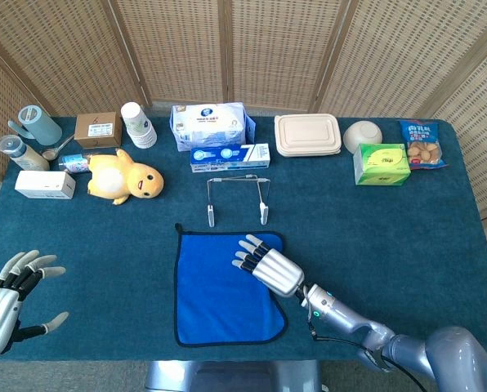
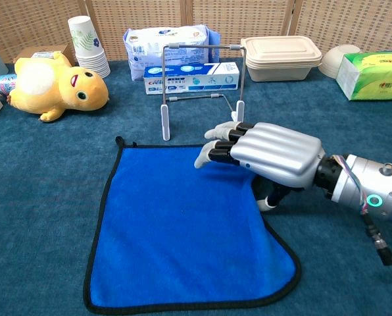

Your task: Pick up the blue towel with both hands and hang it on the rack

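Note:
The blue towel (image 1: 215,294) (image 2: 176,243) lies flat on the table near the front edge. My right hand (image 1: 268,265) (image 2: 268,155) lies over its upper right part, fingers stretched out flat towards the left and thumb down by the towel's right edge. It covers the towel's far right corner in the chest view. Just behind the towel stands the small wire rack (image 1: 235,177) (image 2: 165,122). My left hand (image 1: 2,298) hovers at the front left with its fingers spread, holding nothing, well away from the towel.
A yellow plush duck (image 1: 127,178) lies left of the rack. Behind the rack are a blue-white box (image 1: 230,157), a tissue pack (image 1: 212,124), stacked cups (image 1: 137,124), a beige lunch box (image 1: 308,135) and a green box (image 1: 381,163).

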You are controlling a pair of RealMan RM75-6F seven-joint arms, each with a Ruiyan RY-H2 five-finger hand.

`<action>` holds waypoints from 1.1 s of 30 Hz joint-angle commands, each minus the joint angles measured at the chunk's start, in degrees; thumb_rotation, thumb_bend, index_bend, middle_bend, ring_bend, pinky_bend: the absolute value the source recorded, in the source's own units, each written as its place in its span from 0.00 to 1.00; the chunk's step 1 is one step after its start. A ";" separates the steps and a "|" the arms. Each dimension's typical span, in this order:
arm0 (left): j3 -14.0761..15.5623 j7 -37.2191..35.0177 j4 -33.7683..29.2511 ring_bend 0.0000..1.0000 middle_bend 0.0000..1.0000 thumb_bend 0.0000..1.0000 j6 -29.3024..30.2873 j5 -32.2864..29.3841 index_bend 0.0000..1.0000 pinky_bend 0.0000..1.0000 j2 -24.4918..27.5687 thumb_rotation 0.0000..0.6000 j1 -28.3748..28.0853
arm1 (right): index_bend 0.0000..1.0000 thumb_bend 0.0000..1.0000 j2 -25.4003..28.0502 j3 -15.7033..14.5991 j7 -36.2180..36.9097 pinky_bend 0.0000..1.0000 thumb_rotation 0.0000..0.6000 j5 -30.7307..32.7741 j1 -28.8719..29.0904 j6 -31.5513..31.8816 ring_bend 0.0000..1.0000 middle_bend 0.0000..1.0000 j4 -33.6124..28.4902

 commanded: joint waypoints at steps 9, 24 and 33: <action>0.07 -0.83 0.51 0.12 0.22 0.22 0.58 0.13 0.30 0.07 0.19 1.00 0.38 | 0.36 0.41 -1.01 -0.27 1.48 0.11 1.00 0.32 -0.76 1.56 0.13 0.27 1.39; 0.25 2.40 0.30 0.12 0.21 0.22 -1.68 0.73 0.30 0.07 0.54 1.00 -0.64 | 0.56 0.41 -2.40 -0.01 3.92 0.13 1.00 0.03 -1.32 4.69 0.21 0.32 3.20; 0.29 2.53 0.30 0.12 0.22 0.22 -3.12 0.38 0.30 0.07 0.50 1.00 -1.33 | 0.68 0.42 -3.41 -0.12 4.68 0.14 1.00 0.14 -1.60 5.28 0.24 0.35 4.31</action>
